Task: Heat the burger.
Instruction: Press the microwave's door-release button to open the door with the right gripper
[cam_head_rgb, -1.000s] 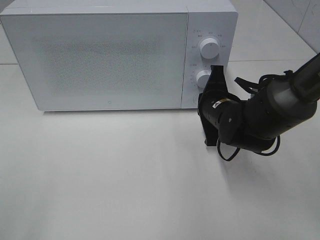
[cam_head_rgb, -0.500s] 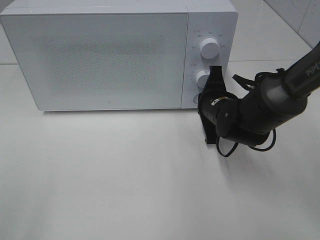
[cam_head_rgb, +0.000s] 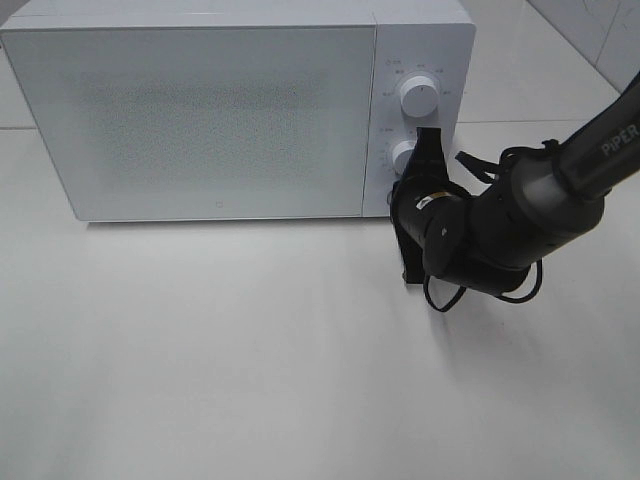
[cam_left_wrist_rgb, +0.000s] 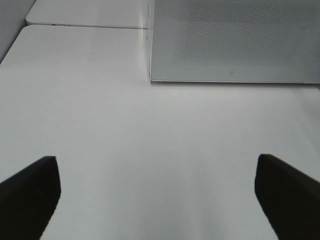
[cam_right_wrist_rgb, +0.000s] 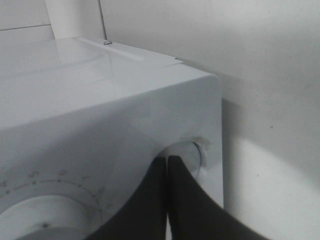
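The burger is out of view in every frame. The white microwave (cam_head_rgb: 220, 120) stands at the back of the table with its door closed; it also shows in the left wrist view (cam_left_wrist_rgb: 235, 40). My right gripper (cam_head_rgb: 399, 203) is shut and empty, its tips against the low right corner of the control panel. In the right wrist view the closed fingertips (cam_right_wrist_rgb: 167, 159) touch a round button (cam_right_wrist_rgb: 194, 152) below the lower knob (cam_right_wrist_rgb: 45, 220). My left gripper (cam_left_wrist_rgb: 160, 195) is open and empty above the table, in front of the microwave's left corner.
The control panel has an upper knob (cam_head_rgb: 417, 96) and a lower knob (cam_head_rgb: 404, 155). The white table (cam_head_rgb: 250, 350) stretches in front of the microwave. A tiled wall (cam_head_rgb: 590, 30) rises at the back right. The right arm's cables (cam_head_rgb: 470, 290) hang near the table.
My right gripper has moved a little to the left, closer to the microwave's control panel. The microwave door has stayed closed.
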